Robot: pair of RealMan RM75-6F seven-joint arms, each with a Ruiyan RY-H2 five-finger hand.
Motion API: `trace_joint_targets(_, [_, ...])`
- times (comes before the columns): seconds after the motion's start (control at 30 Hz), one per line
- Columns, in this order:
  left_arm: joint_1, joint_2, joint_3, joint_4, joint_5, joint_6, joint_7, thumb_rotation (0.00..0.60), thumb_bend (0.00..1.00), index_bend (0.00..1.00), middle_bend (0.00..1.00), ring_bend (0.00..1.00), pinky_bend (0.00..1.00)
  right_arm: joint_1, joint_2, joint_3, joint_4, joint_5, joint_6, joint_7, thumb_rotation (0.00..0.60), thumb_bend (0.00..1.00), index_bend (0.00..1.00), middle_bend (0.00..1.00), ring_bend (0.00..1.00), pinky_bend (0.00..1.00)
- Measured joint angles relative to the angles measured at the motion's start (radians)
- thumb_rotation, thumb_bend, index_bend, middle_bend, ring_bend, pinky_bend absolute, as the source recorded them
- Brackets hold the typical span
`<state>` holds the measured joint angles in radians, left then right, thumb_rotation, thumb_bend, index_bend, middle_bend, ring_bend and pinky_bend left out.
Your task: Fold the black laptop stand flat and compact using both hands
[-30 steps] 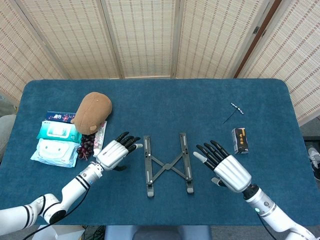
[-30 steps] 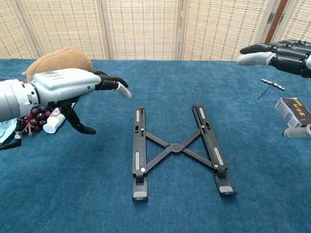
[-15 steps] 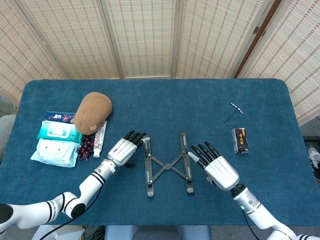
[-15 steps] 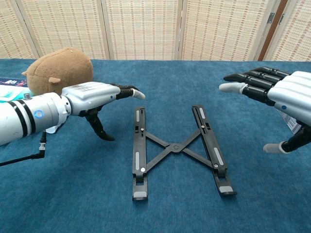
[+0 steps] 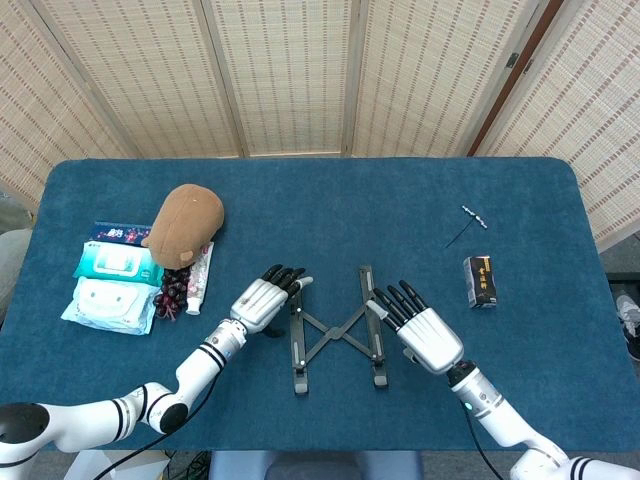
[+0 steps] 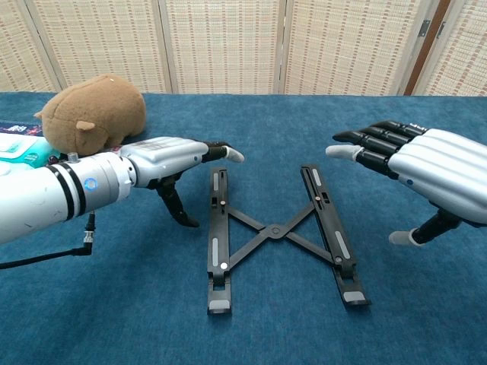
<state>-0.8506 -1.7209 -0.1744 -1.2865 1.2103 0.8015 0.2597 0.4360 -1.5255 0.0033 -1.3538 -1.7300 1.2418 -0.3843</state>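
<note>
Now you're at the approach: the black laptop stand (image 5: 337, 328) lies spread in an X near the table's (image 5: 400, 210) front edge, untouched. Your left hand (image 5: 262, 300) and right hand (image 5: 420, 325) flank its rails, fingers extended, holding nothing. Next, press both rails inward together.

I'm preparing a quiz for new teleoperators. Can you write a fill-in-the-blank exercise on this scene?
1. The black laptop stand lies on the blue table with its cross struts forming the letter ____.
2. The left hand and the right hand hold ____.
3. The brown plush toy lies on the robot's ____ side.

Missing words: X; nothing; left
</note>
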Motion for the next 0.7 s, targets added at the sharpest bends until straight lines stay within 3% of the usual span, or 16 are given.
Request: trace_joint_targets(0.7, [-0.052, -0.067, -0.017, 0.126, -0.018, -0.032, -0.037, 0.600, 0.12, 0.08, 0.03, 0.06, 0.00, 0.031, -0.103, -0.015, 0.133, -0.013, -0.008, -0.009, 0.600, 0.00, 0.00, 0.00, 0.00, 0.00])
